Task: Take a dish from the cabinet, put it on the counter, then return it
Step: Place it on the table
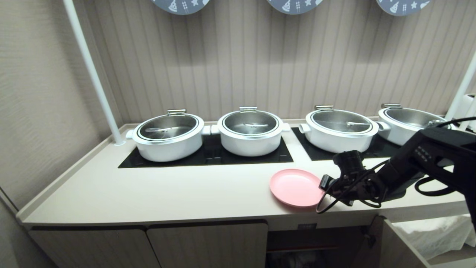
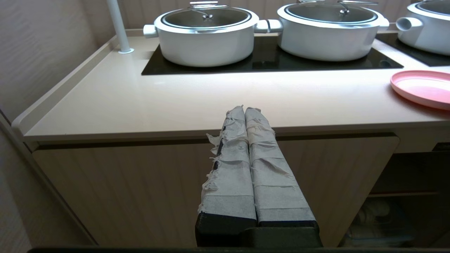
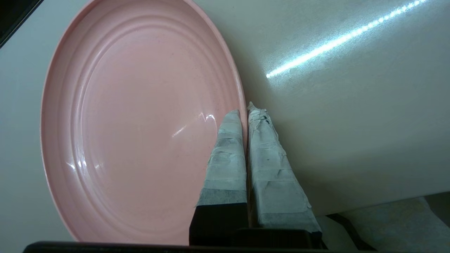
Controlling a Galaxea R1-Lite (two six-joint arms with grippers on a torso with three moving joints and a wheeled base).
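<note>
The pink dish (image 1: 295, 186) lies low on the cream counter (image 1: 167, 190) near its front edge, in front of the gap between the hob panels. My right gripper (image 1: 322, 184) is shut on the dish's right rim. In the right wrist view, one taped finger (image 3: 228, 147) lies inside the dish (image 3: 140, 123) and the other outside, with the rim pinched between them at the right gripper (image 3: 245, 109). The cabinet (image 1: 306, 226) below stands open, its door (image 1: 375, 242) swung out. My left gripper (image 2: 244, 109) is shut and empty, parked before the closed doors; the dish (image 2: 422, 86) shows to its right.
Several white lidded pots (image 1: 168, 137) stand on black hob panels (image 1: 208, 156) behind the dish. A white pole (image 1: 93, 74) rises at the counter's back left corner. Two closed fluted doors (image 1: 148, 245) sit left of the open cabinet. Bare counter lies left of the dish.
</note>
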